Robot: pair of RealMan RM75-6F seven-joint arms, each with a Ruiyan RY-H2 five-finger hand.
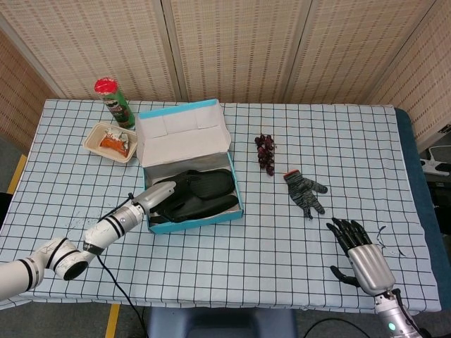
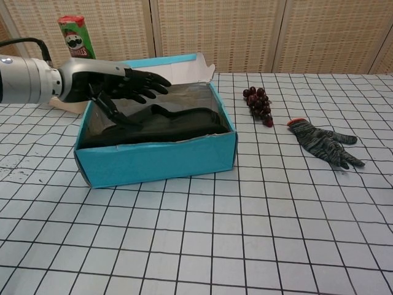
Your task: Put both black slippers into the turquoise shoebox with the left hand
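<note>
The turquoise shoebox [image 1: 211, 217] [image 2: 159, 161] stands open mid-table, its lid up at the back. Both black slippers [image 1: 204, 196] [image 2: 178, 123] lie inside it, side by side. My left hand [image 1: 161, 195] [image 2: 116, 86] hovers over the box's left end, fingers spread above the slippers and holding nothing. My right hand [image 1: 359, 250] rests open near the table's front right corner, seen only in the head view.
A green crisps can [image 1: 113, 100] [image 2: 77, 37] and a tray of snacks [image 1: 111, 142] sit behind the box to the left. Dark grapes [image 1: 266, 151] [image 2: 258, 103] and a grey knit glove [image 1: 304, 191] [image 2: 324, 142] lie to its right.
</note>
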